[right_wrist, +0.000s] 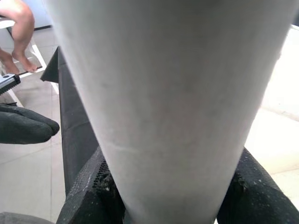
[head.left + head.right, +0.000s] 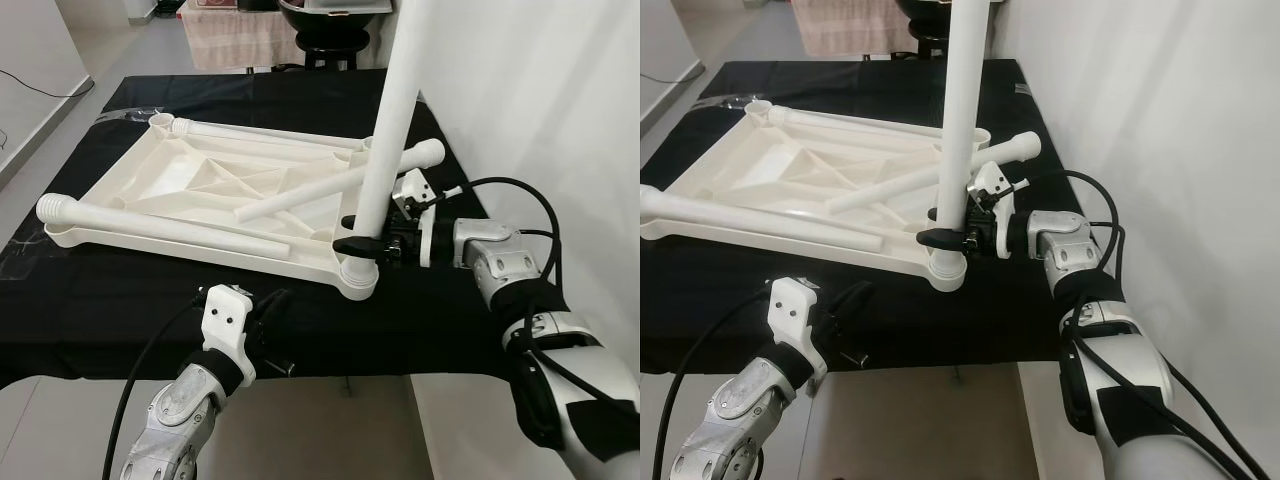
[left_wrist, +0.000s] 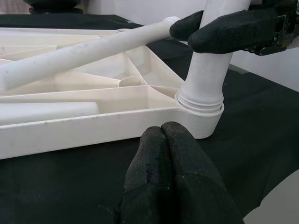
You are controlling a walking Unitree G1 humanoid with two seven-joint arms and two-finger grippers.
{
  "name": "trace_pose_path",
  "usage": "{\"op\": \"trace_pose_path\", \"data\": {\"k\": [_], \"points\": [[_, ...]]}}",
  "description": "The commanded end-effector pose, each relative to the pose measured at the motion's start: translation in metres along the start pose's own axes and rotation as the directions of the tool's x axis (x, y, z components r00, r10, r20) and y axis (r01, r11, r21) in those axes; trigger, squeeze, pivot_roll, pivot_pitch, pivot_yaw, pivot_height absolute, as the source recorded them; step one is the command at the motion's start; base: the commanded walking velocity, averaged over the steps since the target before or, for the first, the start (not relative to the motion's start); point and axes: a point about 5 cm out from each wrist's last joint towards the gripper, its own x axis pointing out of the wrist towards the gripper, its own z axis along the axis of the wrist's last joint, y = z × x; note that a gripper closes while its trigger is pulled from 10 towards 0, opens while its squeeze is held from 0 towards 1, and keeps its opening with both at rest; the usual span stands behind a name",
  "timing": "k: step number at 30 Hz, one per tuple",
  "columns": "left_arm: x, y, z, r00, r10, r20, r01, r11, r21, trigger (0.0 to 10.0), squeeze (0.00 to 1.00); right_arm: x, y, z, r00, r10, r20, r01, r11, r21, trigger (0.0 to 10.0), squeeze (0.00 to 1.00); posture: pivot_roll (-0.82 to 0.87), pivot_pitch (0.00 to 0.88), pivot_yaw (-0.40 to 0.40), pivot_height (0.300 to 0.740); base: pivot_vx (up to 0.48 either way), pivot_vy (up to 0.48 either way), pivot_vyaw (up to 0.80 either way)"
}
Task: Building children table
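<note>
**One leg upright in the corner socket, three lying loose**

Three loose white legs lie on the upturned white plastic tabletop (image 2: pixel 200 185), which rests underside-up on a black cloth (image 2: pixel 90 300) covering the work surface. At the left, the near leg (image 2: pixel 160 222) stretches along the tabletop's near edge, its ribbed end poking past the left corner. The far leg (image 2: pixel 265 133) runs along the far edge, and just beside its left end an empty round socket (image 2: pixel 160 122) shows at the far-left corner. A diagonal leg (image 2: pixel 340 180) crosses the ribbed underside toward the right, its rounded end overhanging the right side.

Near the front edge of the cloth, left of centre, the left gripper (image 2: pixel 270 305) hovers low with its black fingers (image 3: pixel 170 172) pressed together, holding nothing, pointing at the near-right corner socket (image 3: pixel 201 114).

To the right, an upright leg (image 2: pixel 385 130) stands in that near-right corner socket, its threaded base seated in the ring. The right gripper (image 2: pixel 362 235) reaches in from the right and pinches this upright leg just above the socket, one finger on each side of the tube.

At the far end, beyond the cloth, stands a piece of furniture draped in beige fabric (image 2: pixel 235 35).
</note>
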Motion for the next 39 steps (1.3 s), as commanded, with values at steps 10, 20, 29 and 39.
{"op": "trace_pose_path", "data": {"k": [10, 20, 29, 39], "points": [[-0.003, 0.006, 0.004, 1.000, 0.008, 0.017, -0.008, 1.000, -0.010, 2.3, 0.00, 0.009, 0.033, -0.057, 0.767, -0.632, -0.116, 0.640, 0.738, 0.213, 0.0, 0.00, 0.01, 0.139, -0.005, 0.740, 0.000, 0.000, 0.00], [-0.001, 0.011, 0.004, 1.000, 0.024, 0.017, -0.024, 1.000, -0.012, 10.0, 0.00, 0.031, 0.050, -0.058, 0.657, -0.740, -0.147, 0.754, 0.640, 0.147, 0.0, 0.00, 0.02, 0.123, 0.002, 0.740, 0.000, 0.000, 0.00], [0.001, 0.011, 0.003, 0.999, 0.031, 0.019, -0.031, 0.999, -0.015, 10.0, 0.00, 0.044, 0.050, -0.015, 0.862, -0.507, 0.013, 0.499, 0.851, 0.165, 10.0, 1.00, 0.02, 0.118, -0.001, 0.740, 0.000, 0.000, 0.00], [0.002, 0.009, 0.001, 1.000, 0.027, 0.016, -0.027, 0.999, -0.018, 10.0, 0.00, 0.027, 0.033, 0.023, 0.996, 0.003, 0.089, 0.002, 0.999, -0.049, 10.0, 0.00, 0.03, 0.100, -0.011, 0.740, 0.000, 0.000, 0.00]]}}
